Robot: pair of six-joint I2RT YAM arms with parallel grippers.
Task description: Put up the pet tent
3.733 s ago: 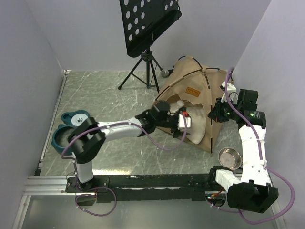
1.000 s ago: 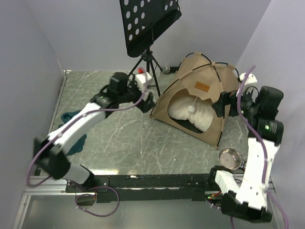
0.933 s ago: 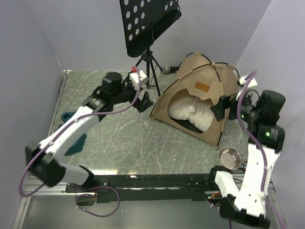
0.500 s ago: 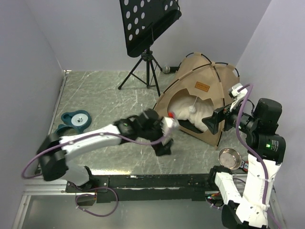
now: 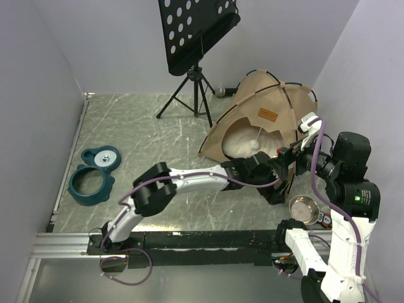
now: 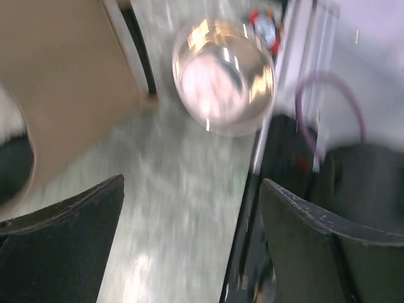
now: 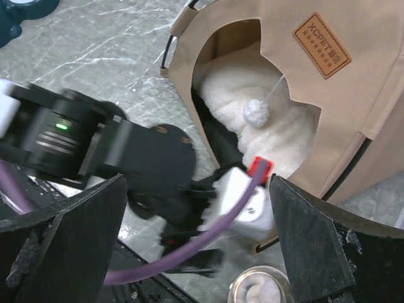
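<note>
A black perforated music stand (image 5: pixel 196 28) on a tripod stands at the far side of the marbled table (image 5: pixel 158 139). A teal double-ring bowl holder (image 5: pixel 93 175) lies left. A shiny steel bowl (image 5: pixel 303 209) sits front right.

The tan-brown fabric pet tent (image 5: pixel 273 104) has black trim and an orange-brown rectangular label patch (image 7: pixel 322 45). The fluffy pillow (image 7: pixel 233 88) is cream-white, the round metal bowl (image 6: pixel 224 76) silver, the table top (image 5: pixel 139 139) grey-green with white veins.

White arms (image 5: pixel 196 180), black fingers (image 6: pixel 57 246), purple cables (image 7: pixel 232 208)
</note>
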